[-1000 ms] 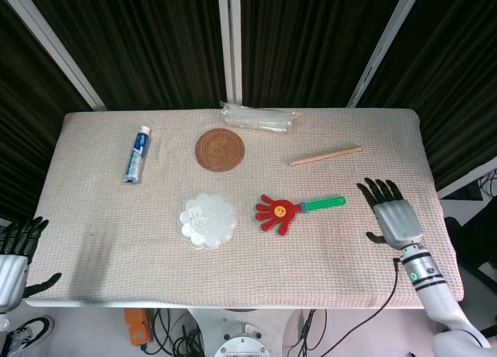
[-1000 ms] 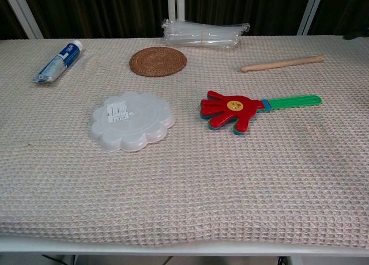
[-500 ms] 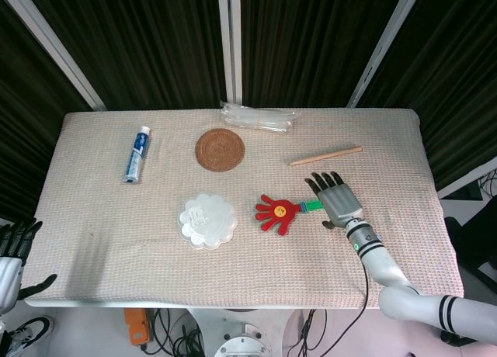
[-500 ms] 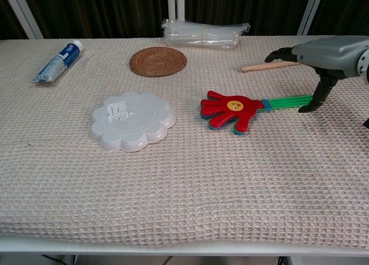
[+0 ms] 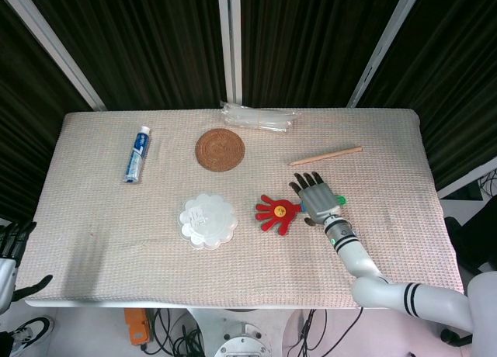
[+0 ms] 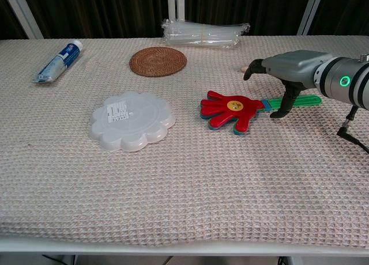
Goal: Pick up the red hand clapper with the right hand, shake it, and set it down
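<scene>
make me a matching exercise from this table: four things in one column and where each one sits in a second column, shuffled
Things:
1. toothpaste tube
2. woven coaster
3. white scalloped lid
4. red hand clapper

Places:
A. under the right hand, which hovers over its green handle
B. far left of the cloth
C. just in front of the clear plastic packet
D. left of the clapper, near the middle

Pairs: 1-B, 2-C, 3-D, 4-A
</scene>
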You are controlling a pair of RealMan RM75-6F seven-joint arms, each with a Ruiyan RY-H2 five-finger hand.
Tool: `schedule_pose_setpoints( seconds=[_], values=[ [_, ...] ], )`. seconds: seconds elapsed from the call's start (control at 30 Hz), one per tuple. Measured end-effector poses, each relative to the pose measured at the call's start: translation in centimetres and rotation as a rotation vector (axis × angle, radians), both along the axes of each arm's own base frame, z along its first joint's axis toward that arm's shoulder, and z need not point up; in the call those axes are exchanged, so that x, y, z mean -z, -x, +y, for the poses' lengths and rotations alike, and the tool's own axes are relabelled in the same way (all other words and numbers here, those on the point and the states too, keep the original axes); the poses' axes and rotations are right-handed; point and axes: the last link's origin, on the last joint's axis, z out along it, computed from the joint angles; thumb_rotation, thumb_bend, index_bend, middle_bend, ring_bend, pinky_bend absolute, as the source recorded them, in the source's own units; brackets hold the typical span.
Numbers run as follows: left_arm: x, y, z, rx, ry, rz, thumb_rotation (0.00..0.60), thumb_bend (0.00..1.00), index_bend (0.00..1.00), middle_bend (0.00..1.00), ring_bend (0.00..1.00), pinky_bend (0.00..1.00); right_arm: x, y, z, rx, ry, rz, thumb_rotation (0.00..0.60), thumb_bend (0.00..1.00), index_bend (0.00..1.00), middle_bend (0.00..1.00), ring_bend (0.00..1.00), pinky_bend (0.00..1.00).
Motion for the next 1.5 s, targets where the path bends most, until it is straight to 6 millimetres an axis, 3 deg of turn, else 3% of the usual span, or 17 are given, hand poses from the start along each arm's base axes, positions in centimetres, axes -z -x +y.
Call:
schedule_pose_setpoints(
  seconds=[0.53,0.87,1.03,1.23,1.4,1.5],
  values=[
    [0.1,0.2,-0.2,-0.001,0.001,-0.001,0.600,0.10,0.04,0.02,0.00,0.03,1.2,-0.5,-0.3,0.003,-0.004,-0.043,0.600,0.19,0.37,0.09,0.00,0.00],
    [-0.1,0.2,-0.3,-0.002,-0.004,0.000,0.600,0.10,0.04,0.02,0.00,0.03,1.5,-0.3,-0.3,0.004,-0.003,-0.025,0.600,0.22,0.40,0.10,0.00,0.00],
    [-0.1,0.2,-0.3,-0.003,-0.005,0.000,0.600,0.10,0.04,0.02,0.00,0.03,1.6,-0.1,-0.2,0.013,-0.007,-0.028,0.600,0.32,0.43,0.11,0.00,0.00],
    [-0.1,0.3,-0.4,-0.005,-0.004,0.000,0.600,0.10,0.04,0.02,0.00,0.03,1.7,0.0,-0.1,0.012,-0.010,-0.023,0.600,0.33,0.45,0.12,0.00,0.00],
    [-0.1,0.3,-0.4,-0.006,-0.004,-0.002,0.600,0.10,0.04,0.02,0.00,0.03,1.6,-0.2,0.0,0.000,-0.002,-0.034,0.600,0.33,0.56,0.18,0.00,0.00],
    [-0.1,0.3,-0.4,-0.004,-0.005,-0.002,0.600,0.10,0.04,0.02,0.00,0.03,1.5,-0.4,0.1,-0.013,0.021,-0.061,0.600,0.33,0.70,0.32,0.05,0.00]
  ],
)
